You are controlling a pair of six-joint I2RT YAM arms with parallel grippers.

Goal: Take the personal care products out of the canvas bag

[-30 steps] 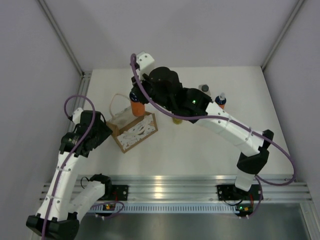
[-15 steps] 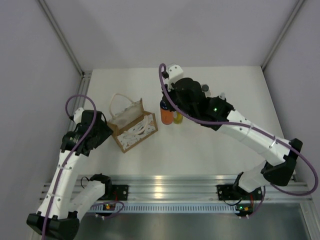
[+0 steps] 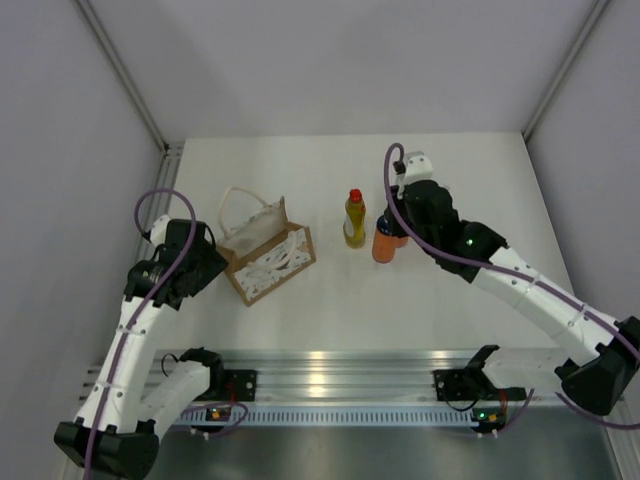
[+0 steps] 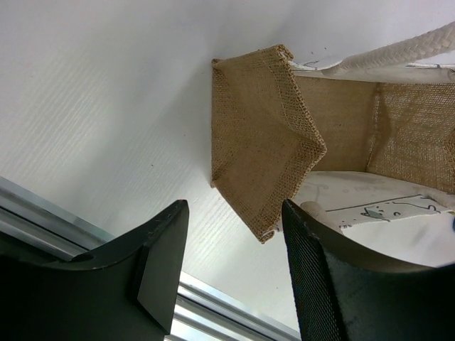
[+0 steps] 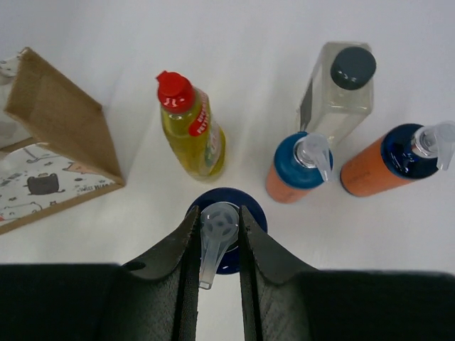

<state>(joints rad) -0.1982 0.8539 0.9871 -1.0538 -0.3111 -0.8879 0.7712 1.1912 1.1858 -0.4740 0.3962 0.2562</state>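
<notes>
A canvas bag [image 3: 265,250] is seen standing upright and open-mouthed on a white table [image 3: 330,300], turned at an angle to the table's edges. The left gripper [image 4: 234,213] is held low at the bag's left end with its jaws spread. A top corner of the bag is framed in the gap, though contact cannot be told.

To the right of the bag, across a bare strip of table, a yellow bottle [image 3: 354,219] is set upright. Just beyond it from the bag, an orange pump bottle [image 3: 385,245] is pinched at its nozzle by the right gripper [image 5: 218,213]. Farther from the bag, a clear bottle [image 5: 338,92] and two more orange bottles [image 5: 295,174] [image 5: 387,160] are grouped closely.
</notes>
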